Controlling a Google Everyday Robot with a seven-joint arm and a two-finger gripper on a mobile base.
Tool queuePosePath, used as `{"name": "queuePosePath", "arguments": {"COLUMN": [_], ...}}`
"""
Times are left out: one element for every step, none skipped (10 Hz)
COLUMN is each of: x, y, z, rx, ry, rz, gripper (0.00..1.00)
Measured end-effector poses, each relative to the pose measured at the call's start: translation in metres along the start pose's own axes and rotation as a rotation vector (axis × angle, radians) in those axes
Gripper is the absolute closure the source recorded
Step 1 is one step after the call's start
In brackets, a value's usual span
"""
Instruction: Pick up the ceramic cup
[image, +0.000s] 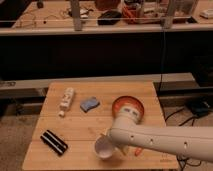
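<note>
The ceramic cup (103, 148) is small, white and round with a pale inside. It is near the front edge of the wooden table (80, 127), at its middle. My white arm reaches in from the right, and its gripper (110, 140) is right at the cup's upper right rim, mostly hidden behind the arm's end. I cannot tell whether the cup rests on the table or is held just above it.
An orange plate (128, 106) lies behind the arm's end. A blue-grey sponge (89, 104) and a white bottle (66, 100) lie at the back left. A black rectangular object (53, 142) lies at the front left. A cluttered shelf runs behind the table.
</note>
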Motion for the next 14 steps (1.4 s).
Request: {"name": "queuePosePath", "arguments": {"x": [-0.001,0.0,0.002,0.006,0.012,0.015,0.015,0.013,0.011,0.008,0.004,0.0,-0.003,-0.003], "y": [-0.001,-0.001,-0.005,-0.014,-0.025,-0.036,-0.04,-0.041,-0.041,-0.04,-0.04,-0.037,-0.031,-0.024], "z": [0.002,0.002,-0.003,-0.011,-0.022,-0.033,-0.043,-0.054,-0.057,-0.056,-0.055,-0.052,-0.05,-0.047], "rx": [-0.002,-0.002,0.013,0.038,0.065,0.095,0.124,0.155,0.17,0.181,0.166,0.155,0.144,0.132], "ry": [-0.003,-0.001,0.005,0.008,0.01,0.004,-0.005,-0.019,-0.036,-0.088,-0.119,-0.115,-0.092,-0.061], "rz": [-0.006,-0.008,0.001,0.008,0.007,0.001,-0.006,-0.018,-0.037,-0.097,-0.157,-0.218,-0.273,-0.31], "gripper": [0.2,0.2,0.2,0.2,0.2,0.2,0.2,0.2,0.2,0.2,0.2,0.2,0.2,0.2]}}
